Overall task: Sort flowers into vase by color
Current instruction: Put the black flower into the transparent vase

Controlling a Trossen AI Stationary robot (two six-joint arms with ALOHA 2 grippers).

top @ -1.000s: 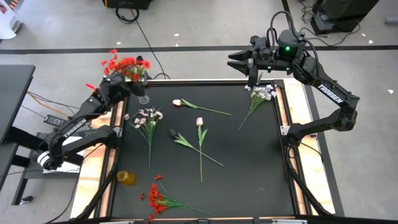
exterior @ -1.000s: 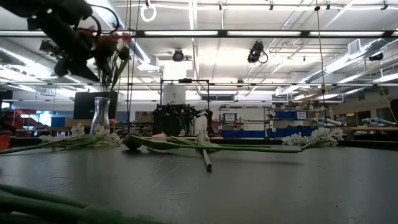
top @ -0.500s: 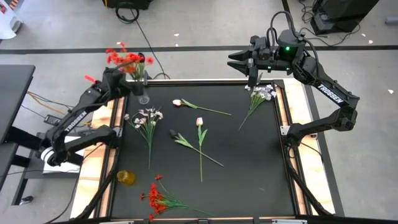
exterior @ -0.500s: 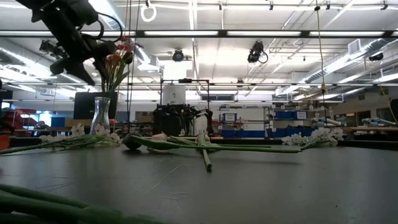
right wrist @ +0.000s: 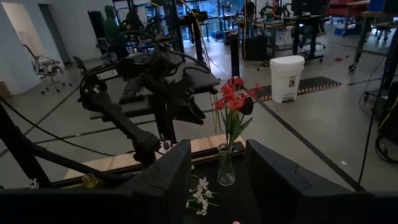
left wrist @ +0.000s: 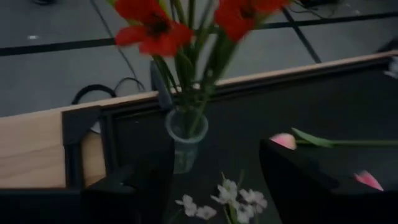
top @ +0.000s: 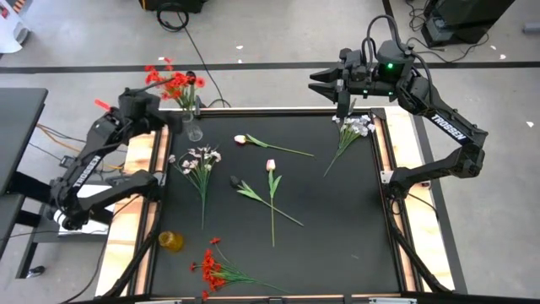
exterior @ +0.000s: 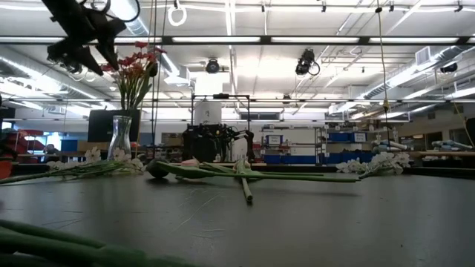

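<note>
One camera looks straight down on my whole table [top: 337, 211]. A second sits at tabletop level, facing the room. My wrist cameras look past my fingers, the left one nearest; all four views share the vase [top: 195, 128] of red flowers [exterior: 133, 63].

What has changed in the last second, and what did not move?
The left gripper, open, has let go of the red flowers and drawn back from the vase, where they now stand. The right gripper and the flowers lying on the table stayed put.
</note>
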